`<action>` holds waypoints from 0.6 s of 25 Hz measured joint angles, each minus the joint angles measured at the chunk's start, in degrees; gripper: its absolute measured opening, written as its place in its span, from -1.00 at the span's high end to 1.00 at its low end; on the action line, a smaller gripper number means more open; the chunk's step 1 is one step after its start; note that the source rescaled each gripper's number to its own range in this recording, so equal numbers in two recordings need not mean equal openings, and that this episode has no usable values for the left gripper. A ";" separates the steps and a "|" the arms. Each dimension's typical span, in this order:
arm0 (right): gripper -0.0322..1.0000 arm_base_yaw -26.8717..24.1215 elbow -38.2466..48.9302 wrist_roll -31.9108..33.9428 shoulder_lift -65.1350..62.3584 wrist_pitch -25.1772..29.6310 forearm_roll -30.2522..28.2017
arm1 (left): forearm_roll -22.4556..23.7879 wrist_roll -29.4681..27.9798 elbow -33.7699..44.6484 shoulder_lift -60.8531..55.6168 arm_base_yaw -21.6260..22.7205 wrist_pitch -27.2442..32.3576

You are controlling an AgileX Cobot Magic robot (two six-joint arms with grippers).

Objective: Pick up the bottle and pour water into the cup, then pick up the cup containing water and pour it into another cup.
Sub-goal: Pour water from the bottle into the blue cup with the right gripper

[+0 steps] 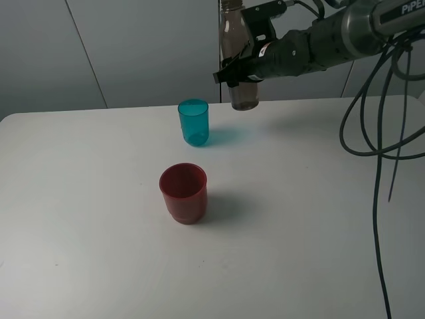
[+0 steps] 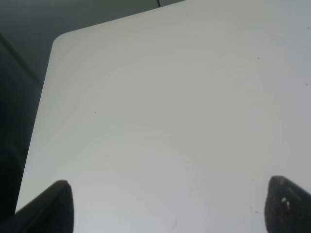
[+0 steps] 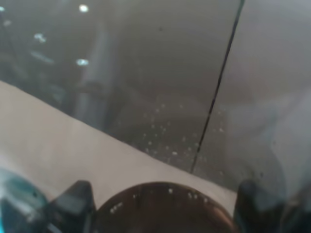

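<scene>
Looking down from the high camera, you have the right gripper (image 1: 242, 70) clamped around the middle of the bottle (image 1: 244, 96), which stands upright behind the blue cup (image 1: 193, 122) and a little to that cup's right. From this angle you cannot tell whether the bottle's base rests on the white table (image 1: 80, 219) or hangs just above it. The bottle's neck runs out of the top of that picture. The red cup (image 1: 184, 193) sits in front of the blue cup, near it but apart, both upright with their mouths open. Black cables (image 1: 378, 143) loop down well to the right of the blue cup. Your right wrist camera adds what the high one hides: the bottle's (image 3: 160, 208) rounded brown body fills the gap between the two dark fingers (image 3: 77, 199), pressed on both sides, and a blurred edge of the blue cup (image 3: 14, 199) shows just beside one finger, with the grey wall (image 3: 146, 73) beyond. The left gripper (image 2: 170, 206) does not appear in the high view at all; only its own wrist camera shows it, with its fingertips (image 2: 58, 204) spread wide apart over bare table and nothing between them.
</scene>
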 joint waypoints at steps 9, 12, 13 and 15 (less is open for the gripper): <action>0.92 0.00 -0.38 -19.79 2.78 -1.07 3.33 | 0.00 0.00 0.00 0.00 0.00 0.00; 0.92 0.00 -1.19 -28.39 4.23 -1.64 9.05 | 0.00 0.00 0.00 0.00 0.00 0.00; 0.92 0.00 -1.49 -30.13 4.50 -2.29 10.50 | 0.00 0.00 0.00 0.00 0.00 0.00; 0.92 0.00 -1.88 -33.00 5.30 -4.50 12.32 | 0.00 0.00 0.00 0.00 0.00 0.00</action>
